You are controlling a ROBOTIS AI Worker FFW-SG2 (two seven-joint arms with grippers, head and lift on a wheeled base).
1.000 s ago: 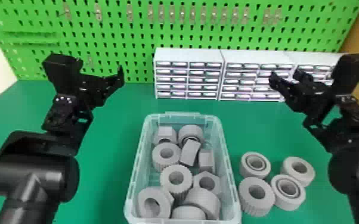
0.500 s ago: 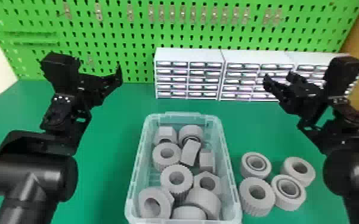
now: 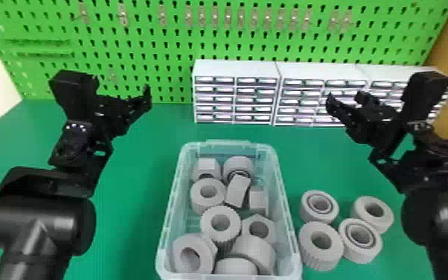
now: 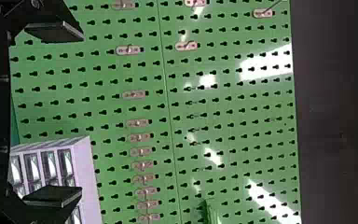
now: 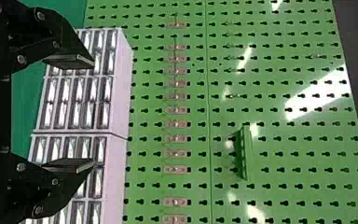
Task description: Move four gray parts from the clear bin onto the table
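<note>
Four gray parts (image 3: pixel 321 245): on table (image 3: pixel 134 223), right of bin; thick rings, one ridged, two with inner grooves.
Clear bin (image 3: pixel 172 201): see-through plastic, near end cut off in head view.
Bin parts (image 3: pixel 220 223): gray, matte, ridged, smooth or flat-sided; piled, lower ones partly hidden.
Left gripper (image 3: pixel 122 98): black, beyond bin's left side, jaws spread.
Right gripper (image 3: pixel 346 98): jaws spread, partly covers white drawer units (image 3: pixel 236 69); drawer contents unclear.
Pegboard (image 3: pixel 152 44): green, perforated, glossy.
</note>
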